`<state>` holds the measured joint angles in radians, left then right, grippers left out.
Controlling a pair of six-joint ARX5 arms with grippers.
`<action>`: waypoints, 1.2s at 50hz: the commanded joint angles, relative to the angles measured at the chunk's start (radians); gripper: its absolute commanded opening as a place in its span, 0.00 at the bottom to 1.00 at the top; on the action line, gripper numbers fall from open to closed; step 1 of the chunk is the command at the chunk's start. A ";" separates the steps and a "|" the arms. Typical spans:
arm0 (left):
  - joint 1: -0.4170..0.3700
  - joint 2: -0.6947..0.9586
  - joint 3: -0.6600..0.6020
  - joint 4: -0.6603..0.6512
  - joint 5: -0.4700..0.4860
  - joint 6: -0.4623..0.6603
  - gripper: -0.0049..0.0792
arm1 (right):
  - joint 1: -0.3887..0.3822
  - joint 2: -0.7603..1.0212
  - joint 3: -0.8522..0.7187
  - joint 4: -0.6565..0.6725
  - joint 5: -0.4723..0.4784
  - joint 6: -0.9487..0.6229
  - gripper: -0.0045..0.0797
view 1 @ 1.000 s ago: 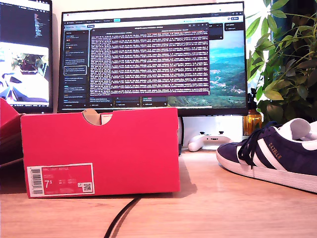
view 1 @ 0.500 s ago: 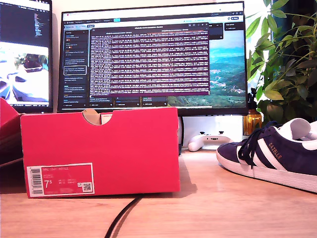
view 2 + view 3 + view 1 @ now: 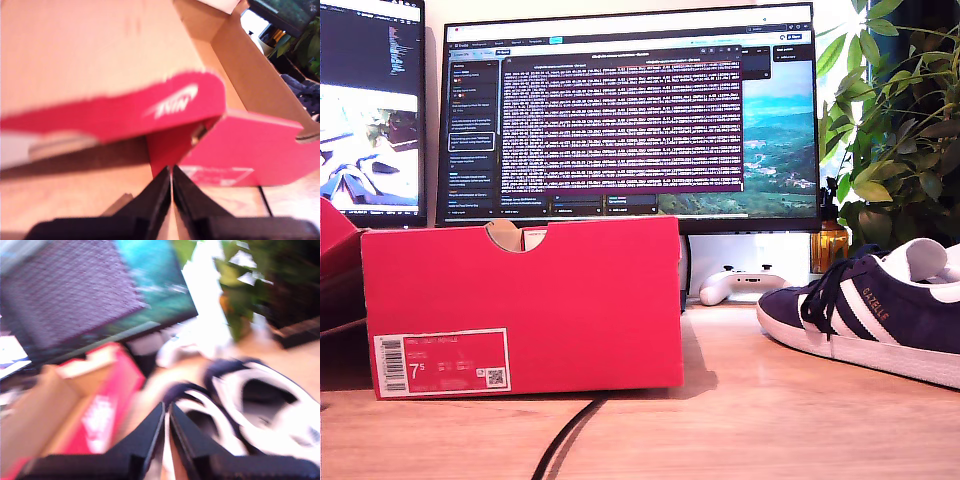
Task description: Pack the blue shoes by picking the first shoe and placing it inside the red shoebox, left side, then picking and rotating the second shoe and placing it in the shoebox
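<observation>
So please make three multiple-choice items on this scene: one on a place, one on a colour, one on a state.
1. In the exterior view, where is the shoe relative to the box?
A. at the view's right of it
B. inside it
C. on top of it

2. What colour is the outside of the box?
A. green
B. red
C. black

3. How is my first end effector?
A. open wide
B. shut on a shoe
C. shut, holding nothing

Answers: 1 A, the shoe stands on the desk apart from the box. 2 B, its front wall is bright red. 3 C, in the first wrist view the jaws meet with nothing between.
</observation>
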<state>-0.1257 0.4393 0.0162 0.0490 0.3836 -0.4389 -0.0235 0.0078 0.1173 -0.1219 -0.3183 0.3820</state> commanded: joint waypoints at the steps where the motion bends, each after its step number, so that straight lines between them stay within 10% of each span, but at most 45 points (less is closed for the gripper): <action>1: -0.006 0.062 -0.018 0.062 -0.003 0.020 0.03 | 0.016 -0.004 0.036 0.002 -0.015 -0.017 0.05; 16: -0.033 0.385 -0.017 0.429 0.002 0.015 0.03 | 0.069 0.068 0.155 -0.143 -0.130 -0.071 0.05; 32: -0.095 0.627 -0.012 0.676 0.002 -0.021 0.03 | 0.089 0.378 0.431 -0.404 -0.043 -0.205 0.04; 51: -0.123 0.768 0.033 0.745 0.002 -0.034 0.03 | 0.096 0.852 0.692 -0.584 -0.037 -0.345 0.05; 60: -0.123 0.773 0.033 0.730 0.002 -0.033 0.03 | 0.144 1.014 0.788 -0.602 0.005 -0.380 0.31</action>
<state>-0.2455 1.2026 0.0414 0.7738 0.3843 -0.4690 0.0982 0.9993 0.8654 -0.7227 -0.3214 0.0235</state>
